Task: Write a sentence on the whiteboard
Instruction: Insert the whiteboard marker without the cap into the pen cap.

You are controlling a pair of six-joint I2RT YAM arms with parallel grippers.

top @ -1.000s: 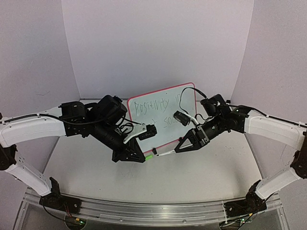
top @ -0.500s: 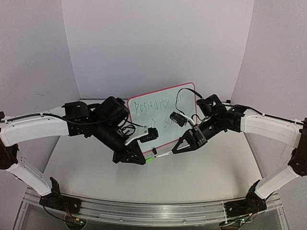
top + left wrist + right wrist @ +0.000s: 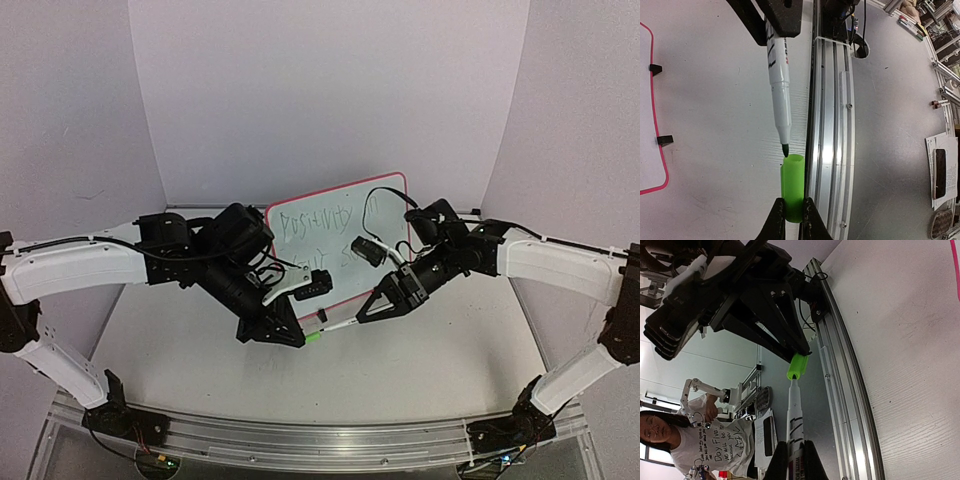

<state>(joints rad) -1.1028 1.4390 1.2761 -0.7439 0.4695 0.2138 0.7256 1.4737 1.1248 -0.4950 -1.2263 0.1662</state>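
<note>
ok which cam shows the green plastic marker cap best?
Left wrist: the green plastic marker cap is large, mid-frame, open end facing the white marker, pinched by the left end effector. Right wrist shows it small; top external, a green speck.

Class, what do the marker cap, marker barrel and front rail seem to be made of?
The marker cap: probably plastic, bright green, matte. The marker barrel: likely plastic, white with a glossy highlight. The front rail: seemingly brushed aluminium, silvery with grooves.

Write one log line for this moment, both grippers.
left gripper: shut on green cap | right gripper: shut on marker | tip at cap mouth
</note>
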